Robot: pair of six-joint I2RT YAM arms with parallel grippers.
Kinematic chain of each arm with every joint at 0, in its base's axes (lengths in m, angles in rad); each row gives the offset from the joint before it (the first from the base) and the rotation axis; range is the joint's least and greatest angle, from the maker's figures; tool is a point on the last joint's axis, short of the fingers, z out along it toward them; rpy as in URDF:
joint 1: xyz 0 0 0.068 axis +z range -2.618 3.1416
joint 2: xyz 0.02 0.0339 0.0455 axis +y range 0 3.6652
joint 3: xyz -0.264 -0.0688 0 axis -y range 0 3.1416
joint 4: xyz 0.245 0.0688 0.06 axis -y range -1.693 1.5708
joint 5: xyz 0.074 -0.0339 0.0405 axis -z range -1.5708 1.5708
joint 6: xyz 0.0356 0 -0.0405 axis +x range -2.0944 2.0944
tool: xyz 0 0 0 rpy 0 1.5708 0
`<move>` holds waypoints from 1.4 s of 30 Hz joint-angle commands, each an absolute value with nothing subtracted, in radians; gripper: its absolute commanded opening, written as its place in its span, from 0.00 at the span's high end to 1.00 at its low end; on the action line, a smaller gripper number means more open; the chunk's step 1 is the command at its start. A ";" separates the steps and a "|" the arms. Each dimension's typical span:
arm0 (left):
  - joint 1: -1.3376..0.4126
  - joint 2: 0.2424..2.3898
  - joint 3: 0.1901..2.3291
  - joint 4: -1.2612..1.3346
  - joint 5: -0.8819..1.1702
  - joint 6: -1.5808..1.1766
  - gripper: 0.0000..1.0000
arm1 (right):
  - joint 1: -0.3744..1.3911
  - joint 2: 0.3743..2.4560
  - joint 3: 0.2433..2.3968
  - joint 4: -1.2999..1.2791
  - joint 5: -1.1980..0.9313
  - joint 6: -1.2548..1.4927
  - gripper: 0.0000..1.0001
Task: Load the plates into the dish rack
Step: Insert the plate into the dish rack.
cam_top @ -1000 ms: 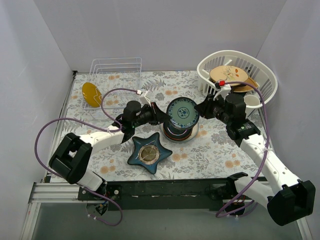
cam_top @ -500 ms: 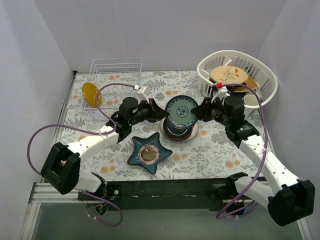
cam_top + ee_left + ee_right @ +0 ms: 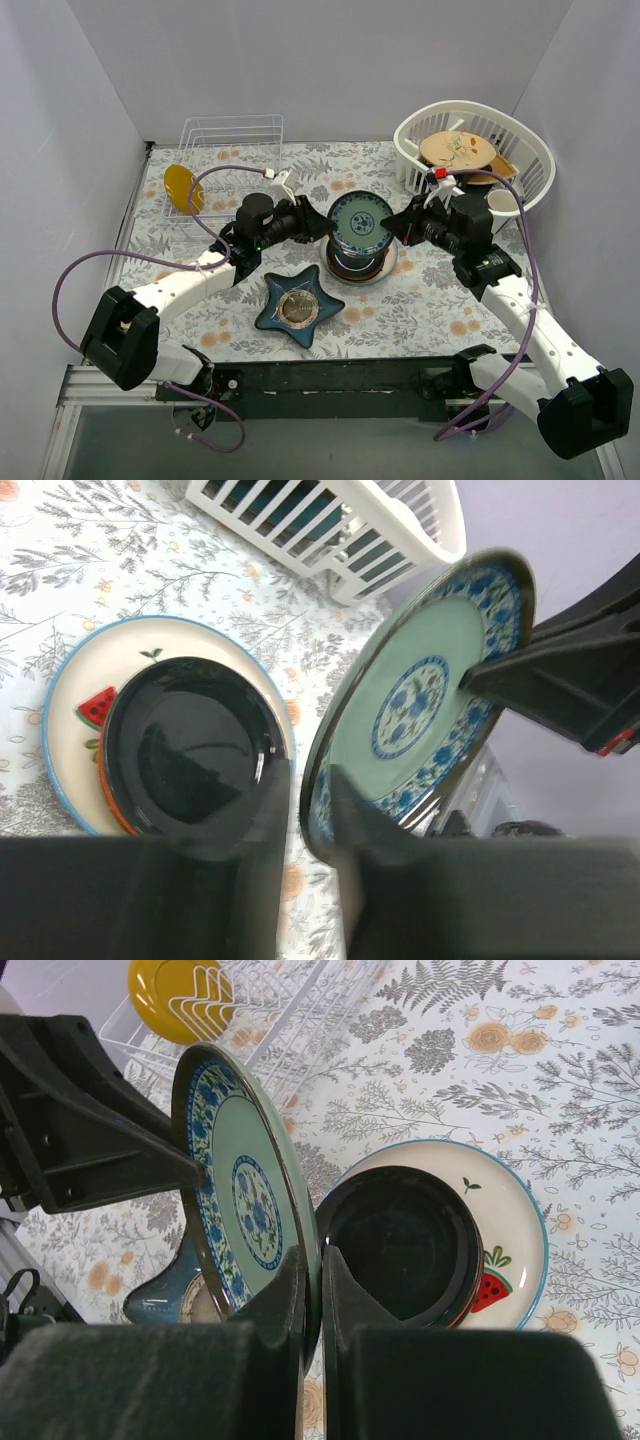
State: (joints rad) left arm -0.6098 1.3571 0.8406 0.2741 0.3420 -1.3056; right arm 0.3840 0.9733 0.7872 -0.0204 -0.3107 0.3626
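Where the two arms met, seen from above: teal-green plate [image 3: 362, 222] stood tilted on edge over the middle of the tabletop [image 3: 440, 300], patterned face up toward the camera.
Left pincer [image 3: 322, 228]: opening around the plate's rim at 9 o'clock.
Right pincer [image 3: 394, 228]: pinching the same plate's rim at 3 o'clock.
Stack [image 3: 360, 266]: lay flat directly under the held plate.
Dish rack [image 3: 235, 150]: at 11 o'clock from the stack, by the back wall; yellow plate [image 3: 182, 188] stood on edge at its 8 o'clock corner.
Star-shaped dish [image 3: 298, 305]: dark blue, at 7 o'clock, just beside the stack.
White basket [image 3: 520, 150]: at 1 o'clock, a tan plate [image 3: 458, 150] inside.

Left wrist, left pincer [image 3: 310, 810]: both fingers [image 3: 360, 880] parted around the teal-green plate [image 3: 420, 710], its lower rim loose between them.
Left wrist, right pincer [image 3: 478, 675]: dark tip met the plate at 3 o'clock.
Left wrist, stack: at 9 o'clock of the held plate; black dish [image 3: 190, 745] on top, orange-red plate [image 3: 103, 785] showing only a rim beneath, cream plate [image 3: 75, 670] with a watermelon slice lowest and widest.

Right wrist, right pincer [image 3: 312, 1290]: fingers clamped on the plate's [image 3: 245, 1200] near rim, plate nearly upright.
Right wrist, left pincer [image 3: 190, 1170]: on the opposite rim, at 9 o'clock.
Right wrist, dish rack [image 3: 300, 1020]: at 12 o'clock; yellow plate [image 3: 160, 990] between its wire dividers at 11 o'clock.
Right wrist, stack: at 3 o'clock, black dish [image 3: 400, 1240] upon cream plate [image 3: 510, 1230].
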 commanded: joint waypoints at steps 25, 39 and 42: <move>-0.611 1.373 1.313 -0.188 0.275 -1.344 0.16 | 0.402 0.957 0.926 -0.204 -0.071 0.167 0.99; -0.609 1.451 1.557 -0.386 0.264 -1.344 0.14 | 0.708 1.112 1.219 -0.264 0.369 0.003 0.99; -0.604 1.450 1.568 -0.416 0.262 -1.345 0.14 | 0.805 1.153 1.262 -0.261 0.494 -0.067 0.99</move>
